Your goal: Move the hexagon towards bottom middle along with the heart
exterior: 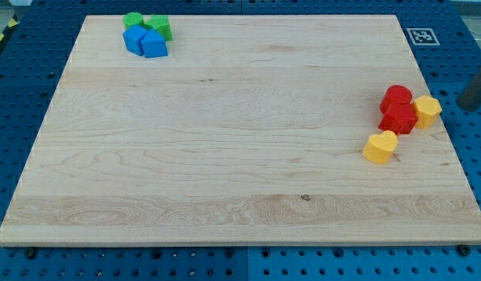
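Note:
The yellow hexagon (427, 111) sits near the board's right edge, touching the right side of a red block (398, 119). A second, rounded red block (396, 97) lies just above that one. The yellow heart (380, 147) lies below and left of the red blocks, close to the lower one. My dark rod enters at the view's right edge, off the board. My tip (464, 105) is to the right of the hexagon, a short gap away, touching no block.
Two green blocks (133, 19) (159, 27) and two blue blocks (135, 39) (154, 45) cluster at the board's top left corner. A black-and-white marker tag (421, 36) sits at the top right corner. The wooden board (225, 156) lies on a blue pegboard.

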Controlling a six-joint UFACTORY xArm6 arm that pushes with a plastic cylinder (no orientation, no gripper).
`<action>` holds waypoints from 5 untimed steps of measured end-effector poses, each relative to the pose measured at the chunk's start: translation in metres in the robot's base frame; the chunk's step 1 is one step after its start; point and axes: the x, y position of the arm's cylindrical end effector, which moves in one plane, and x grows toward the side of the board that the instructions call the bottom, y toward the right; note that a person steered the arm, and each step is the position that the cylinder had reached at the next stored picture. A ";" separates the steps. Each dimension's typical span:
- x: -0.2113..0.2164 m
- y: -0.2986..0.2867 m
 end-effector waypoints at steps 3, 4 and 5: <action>0.090 -0.040; 0.045 0.003; 0.022 0.002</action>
